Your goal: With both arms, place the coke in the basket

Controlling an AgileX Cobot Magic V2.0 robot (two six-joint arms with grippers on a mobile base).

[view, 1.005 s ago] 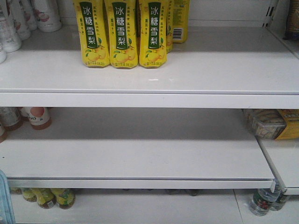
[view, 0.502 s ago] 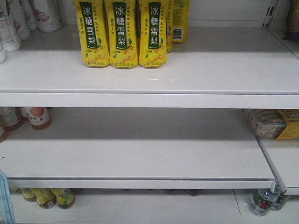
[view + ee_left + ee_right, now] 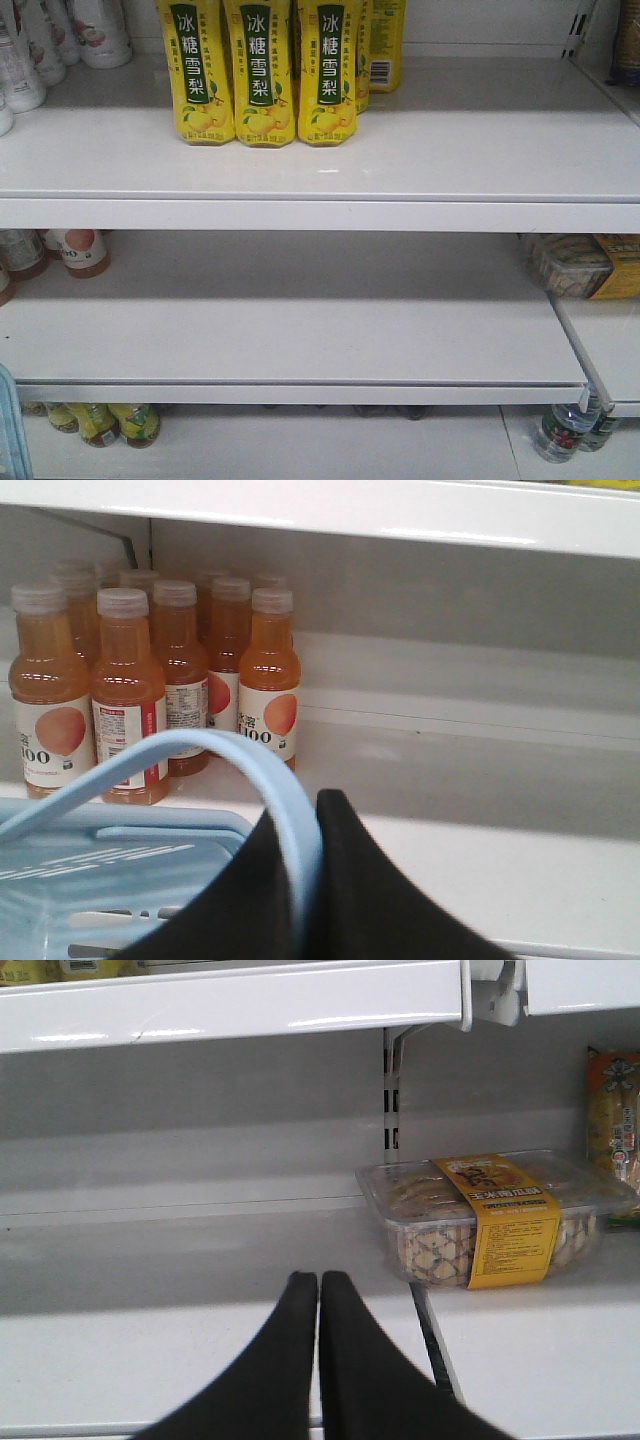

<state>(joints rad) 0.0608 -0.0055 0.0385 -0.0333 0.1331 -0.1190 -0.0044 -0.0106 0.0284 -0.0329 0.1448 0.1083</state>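
Gripping the light blue basket (image 3: 110,880) by its handle, the left end effector (image 3: 305,880) sits before orange juice bottles (image 3: 150,680). Right end effector (image 3: 318,1360): fingers pressed together, holding nothing, near 1 cookie box (image 3: 490,1215). Coke not visible.

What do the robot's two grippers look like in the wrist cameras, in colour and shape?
Both are plain matte black. The left gripper and the right gripper each show two broad wedge-shaped fingers that taper to narrow rounded tips. No cables, markings or coverings are visible.

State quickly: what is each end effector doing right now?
Left end effector: shut on the basket handle.
Right end effector: shut, holding nothing.
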